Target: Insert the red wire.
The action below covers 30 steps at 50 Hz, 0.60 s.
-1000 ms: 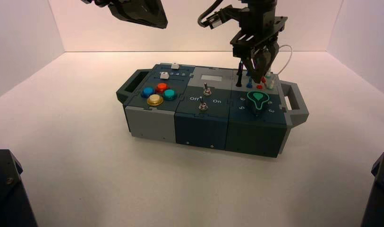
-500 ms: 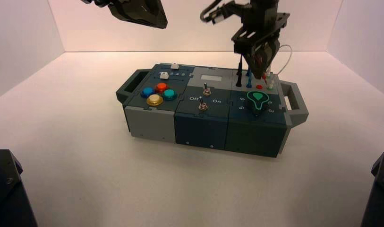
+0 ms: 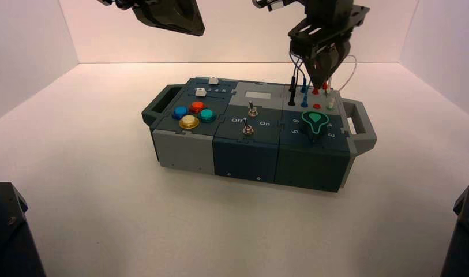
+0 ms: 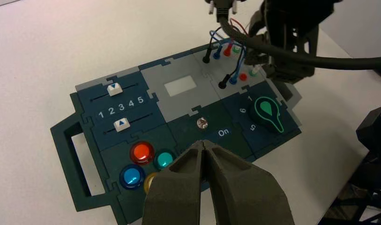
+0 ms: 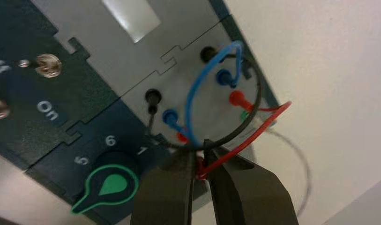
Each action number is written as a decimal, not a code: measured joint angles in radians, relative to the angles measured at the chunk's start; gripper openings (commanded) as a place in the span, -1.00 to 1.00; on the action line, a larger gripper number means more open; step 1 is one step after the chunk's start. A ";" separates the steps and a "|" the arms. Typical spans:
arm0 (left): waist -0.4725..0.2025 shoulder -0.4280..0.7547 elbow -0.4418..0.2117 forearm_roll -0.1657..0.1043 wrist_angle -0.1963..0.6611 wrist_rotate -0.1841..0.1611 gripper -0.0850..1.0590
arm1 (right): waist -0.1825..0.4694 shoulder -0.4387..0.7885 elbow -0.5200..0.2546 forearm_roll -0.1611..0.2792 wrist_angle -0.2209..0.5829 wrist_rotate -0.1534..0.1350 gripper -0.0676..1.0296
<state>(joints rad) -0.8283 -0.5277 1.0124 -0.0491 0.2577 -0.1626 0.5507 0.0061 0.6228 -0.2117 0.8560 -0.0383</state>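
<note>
1. Right wrist view: the right gripper is pinching one plug of the red wire above the box's wire panel; the other plug is sitting in the far row.
2. The left gripper is waiting, closed, near the buttons.
3. The lead is probably handling light, springy; the plug body is likely offering the surest hold.

Black angular arms, dotted with screws, a thick dark cable along one

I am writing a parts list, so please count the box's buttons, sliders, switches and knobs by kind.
Round coloured push buttons: 4
White slider caps: 2
Metal toggle switches: 2
Dark knob with green outline: 1
Total: 9
</note>
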 measured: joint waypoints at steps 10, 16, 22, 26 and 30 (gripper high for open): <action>0.000 0.002 0.000 0.000 0.000 0.000 -0.91 | 0.003 -0.034 0.025 0.037 -0.032 0.008 -0.92; -0.002 0.005 0.000 0.000 0.000 0.000 -0.91 | 0.003 -0.044 0.038 0.052 -0.041 0.011 -0.92; 0.000 0.009 0.000 0.000 0.002 0.000 -0.91 | 0.003 -0.052 0.060 0.077 -0.051 0.012 -0.92; 0.000 0.011 0.000 0.000 0.002 0.000 -0.91 | 0.003 -0.061 0.071 0.092 -0.060 0.012 -0.92; 0.000 0.009 0.000 0.000 0.002 0.000 -0.91 | 0.003 -0.072 0.081 0.103 -0.077 0.012 -0.92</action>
<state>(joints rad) -0.8283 -0.5185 1.0124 -0.0491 0.2592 -0.1626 0.5538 -0.0660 0.7041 -0.1089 0.7793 -0.0261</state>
